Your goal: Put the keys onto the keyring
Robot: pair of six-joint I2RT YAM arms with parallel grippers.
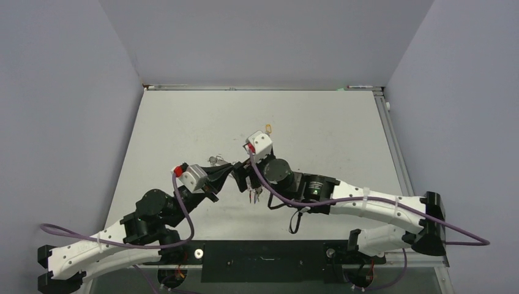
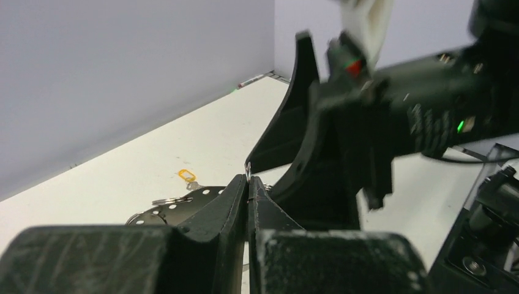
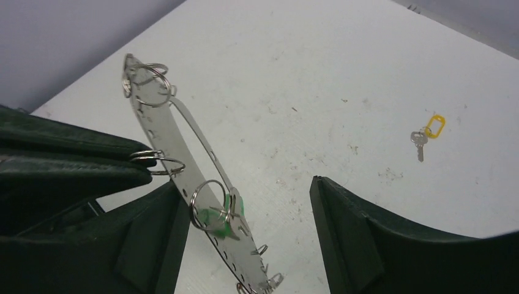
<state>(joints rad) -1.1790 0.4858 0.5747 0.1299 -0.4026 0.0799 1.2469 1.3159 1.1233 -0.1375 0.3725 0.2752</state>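
My left jaws are pressed fully together, and from the right wrist view their tips pinch a small wire ring (image 3: 160,162) that hangs from the edge of the keyring (image 3: 183,153). From the left wrist view only a sliver of metal shows at the tips.

The keyring looks like a long, flat, perforated silver strip with a thin wire arm running along one side. Several more little rings are threaded through its holes. It slants across the right wrist view, with its far end up by my left arm and its near end low in the picture. I cannot tell whether it touches the worktop (image 3: 318,67).

My right jaws stand wide open and grip nothing. The near part of the keyring lies in the gap between the fingers (image 3: 367,239), much closer to the left one. A green tag (image 3: 231,210) hangs there on one of the rings.

The yellow-tagged key (image 3: 425,132) lies flat on the worktop, alone and well apart from the keyring, on its far side.
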